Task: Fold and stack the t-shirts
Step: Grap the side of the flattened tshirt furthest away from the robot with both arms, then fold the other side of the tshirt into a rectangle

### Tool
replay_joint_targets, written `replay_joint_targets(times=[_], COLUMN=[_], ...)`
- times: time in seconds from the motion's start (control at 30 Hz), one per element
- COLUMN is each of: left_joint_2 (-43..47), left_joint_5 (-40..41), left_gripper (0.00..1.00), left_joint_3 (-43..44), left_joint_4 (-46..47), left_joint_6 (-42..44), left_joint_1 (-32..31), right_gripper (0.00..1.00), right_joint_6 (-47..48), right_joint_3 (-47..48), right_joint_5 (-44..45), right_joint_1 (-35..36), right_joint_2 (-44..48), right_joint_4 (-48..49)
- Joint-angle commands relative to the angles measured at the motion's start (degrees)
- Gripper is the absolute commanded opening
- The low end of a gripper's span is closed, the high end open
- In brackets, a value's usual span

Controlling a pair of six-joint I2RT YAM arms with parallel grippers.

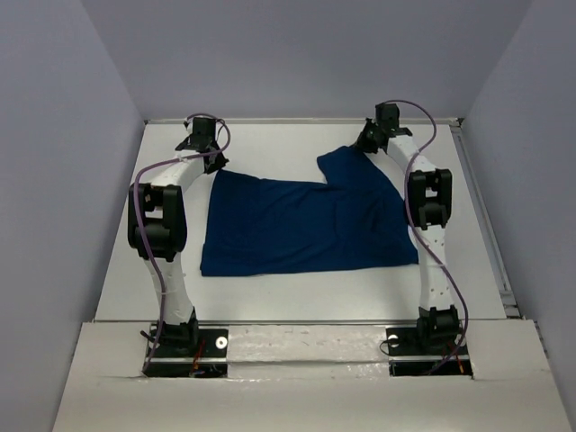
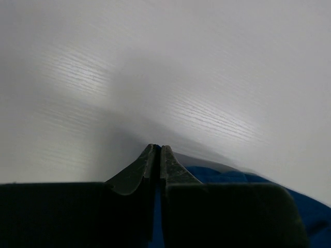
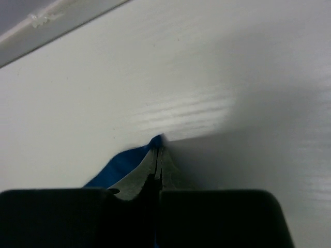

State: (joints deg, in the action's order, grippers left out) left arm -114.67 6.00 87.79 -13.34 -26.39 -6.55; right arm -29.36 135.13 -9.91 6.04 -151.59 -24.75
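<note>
- A dark navy blue soft cloth t-shirt [image 1: 306, 225] lies spread across the middle of a white bench [image 1: 117, 270].
- The left tool [image 2: 156, 150] is clamped on its far left corner.
- The right tool [image 3: 158, 140] pinches its far right corner, fingers together.

t-shirt [image 1: 306, 225]: dark navy blue, plain
bench [image 1: 297, 292]: white, with thin faint lines
arms [image 1: 162, 225]: white with black joints
cables [image 1: 407, 175]: purple
left claw [image 2: 155, 155]: dark grey
right claw [image 3: 158, 155]: dark grey
walls [image 1: 306, 54]: pale greyish purple
</note>
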Motion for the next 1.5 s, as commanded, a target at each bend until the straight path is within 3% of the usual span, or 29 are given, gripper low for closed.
replay_joint_targets(times=[0.0,0.07,0.2,0.53,0.7,1.17,1.47], left_joint_2=[3.92,4.72,7.18,15.70,22.28,33.80,34.78], left_joint_5=[-0.55,-0.29,0.33,4.46,5.77,6.13,5.78], left_gripper=[0.00,0.00,0.00,0.00,0.00,0.00,0.00], left_joint_3=[0.46,-0.51,-5.16,-14.92,-21.76,-36.54,-43.93], left_joint_4=[0.33,0.33,1.48,4.55,4.99,5.09,3.94], left_joint_6=[0.55,0.99,2.30,7.14,7.49,6.35,3.28], left_joint_1=[-0.40,-0.40,-0.40,-0.40,-0.40,-0.40,-0.40], right_gripper=[0.00,0.00,0.00,0.00,0.00,0.00,0.01], right_joint_6=[0.00,0.45,0.54,2.73,3.96,0.10,-7.10], right_joint_3=[-12.81,-19.17,-40.84,-67.51,-76.39,-96.88,-101.64], right_joint_5=[-1.59,-2.13,-1.78,2.97,6.03,8.77,5.17], right_joint_1=[-0.59,-0.59,-0.59,-1.12,-1.12,-1.65,-1.65], right_joint_2=[15.30,20.69,34.23,60.95,73.95,95.32,94.29], right_joint_4=[7.33,8.40,11.74,7.97,5.08,-2.40,-5.57])
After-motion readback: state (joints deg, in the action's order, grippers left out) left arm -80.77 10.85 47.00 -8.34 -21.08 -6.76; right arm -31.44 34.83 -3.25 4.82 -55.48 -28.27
